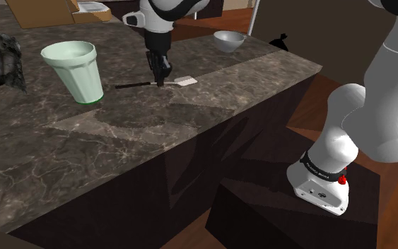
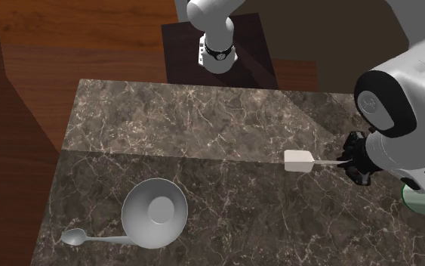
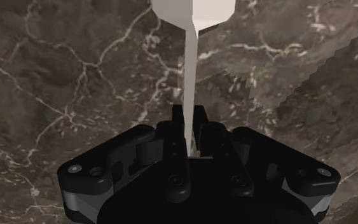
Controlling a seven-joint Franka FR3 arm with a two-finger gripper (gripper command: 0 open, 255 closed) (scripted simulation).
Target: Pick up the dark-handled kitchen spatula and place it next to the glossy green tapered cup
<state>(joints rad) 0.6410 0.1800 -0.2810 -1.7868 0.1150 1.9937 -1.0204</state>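
White arm bent at the elbow, wrist straight down, black jaws tight on the spatula's thin shaft.

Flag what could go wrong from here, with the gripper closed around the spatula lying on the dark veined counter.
1. The all-black gripper clasps the white-bladed, dark-handled spatula on its thin pale shaft. On lifting, the spatula could swivel or slip between the fingers.
2. The spatula's dark handle points toward the pale green tapered cup, which stands close by. Carried handle-first, it might knock the cup over.
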